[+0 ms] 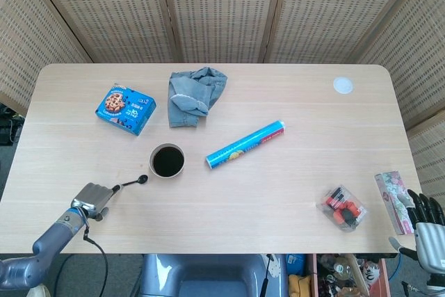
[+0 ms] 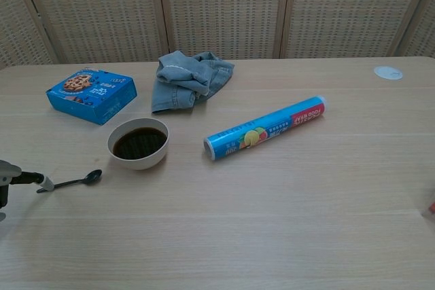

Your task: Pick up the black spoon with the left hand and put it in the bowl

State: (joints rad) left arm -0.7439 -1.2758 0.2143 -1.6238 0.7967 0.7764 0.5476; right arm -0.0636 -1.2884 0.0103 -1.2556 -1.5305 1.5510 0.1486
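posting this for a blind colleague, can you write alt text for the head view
The robot's left hand touches the handle end of a black spoon lying on a wooden table, beside a bowl of dark liquid. Farther back lie a blue cookie box, crumpled denim cloth and a blue wrap roll.

The place looks like a robot test bench set up indoors, more a lab or demonstration corner than a lived-in home. A pale wooden table (image 1: 208, 220) stands enclosed by folding woven-rattan screens (image 1: 222, 12) that wall it off on three sides. Unrelated household things are scattered well apart on it: a blue cookie box (image 1: 125, 109), crumpled denim cloth (image 1: 195, 95), a roll of food wrap (image 1: 245, 144). Cables and clutter (image 1: 334, 273) show below the table's near edge.
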